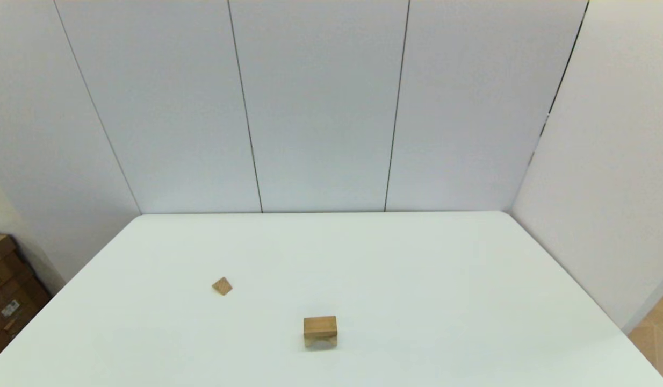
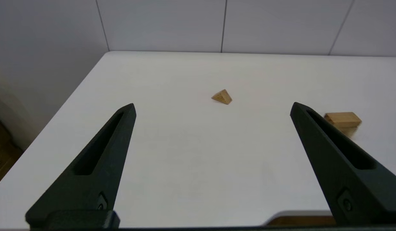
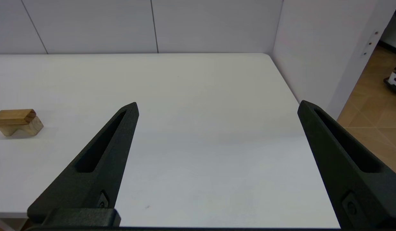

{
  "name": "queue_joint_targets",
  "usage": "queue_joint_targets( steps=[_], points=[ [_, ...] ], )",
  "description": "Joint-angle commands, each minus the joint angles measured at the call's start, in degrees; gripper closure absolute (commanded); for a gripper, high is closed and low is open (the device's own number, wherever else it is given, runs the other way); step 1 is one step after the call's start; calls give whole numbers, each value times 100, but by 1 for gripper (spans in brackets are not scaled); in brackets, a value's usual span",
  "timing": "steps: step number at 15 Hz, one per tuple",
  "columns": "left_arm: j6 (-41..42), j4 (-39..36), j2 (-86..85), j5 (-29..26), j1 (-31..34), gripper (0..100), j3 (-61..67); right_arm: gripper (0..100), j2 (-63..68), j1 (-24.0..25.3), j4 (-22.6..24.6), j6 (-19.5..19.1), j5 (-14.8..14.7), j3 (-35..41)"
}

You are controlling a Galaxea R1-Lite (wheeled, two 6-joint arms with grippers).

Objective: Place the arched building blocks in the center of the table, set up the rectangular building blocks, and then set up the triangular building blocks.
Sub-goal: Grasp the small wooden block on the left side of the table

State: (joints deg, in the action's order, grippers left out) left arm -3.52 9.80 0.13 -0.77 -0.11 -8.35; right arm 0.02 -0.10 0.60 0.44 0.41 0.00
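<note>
Rectangular block [image 1: 320,324] sits flat on the arched block [image 1: 321,339], near-centre of the white bench [image 1: 417,269]. Triangular block [image 1: 222,286] lies alone, farther back and left, well apart. Left gripper [image 2: 212,109] and right gripper [image 3: 217,107] hover at the near edge, jaws wide open, empty.

Head overlooks table [image 1: 417,269]; wrists share stacked blocks [image 2: 343,120]

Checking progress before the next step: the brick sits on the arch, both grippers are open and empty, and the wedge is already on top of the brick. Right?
Not quite. In the head view the wedge lies alone on the table, off to the left of the stack, not on the brick. The brick does sit on the arch, and the left gripper and right gripper are open and empty.
</note>
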Motion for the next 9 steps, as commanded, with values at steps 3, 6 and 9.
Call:
queue_joint_targets(
  steps=[3, 6, 9],
  points=[
    [10, 1033, 1859, -292, -33, 0, -1960, 0, -2, 1, 2, 0, 2, 0],
    [10, 1033, 3203, -275, -24, 0, -2918, 0, -2, 1, 2, 0, 2, 0],
    [10, 1041, 4741, -275, -33, 0, -3850, 0, 6, 1, 2, 0, 2, 0]
  ],
)
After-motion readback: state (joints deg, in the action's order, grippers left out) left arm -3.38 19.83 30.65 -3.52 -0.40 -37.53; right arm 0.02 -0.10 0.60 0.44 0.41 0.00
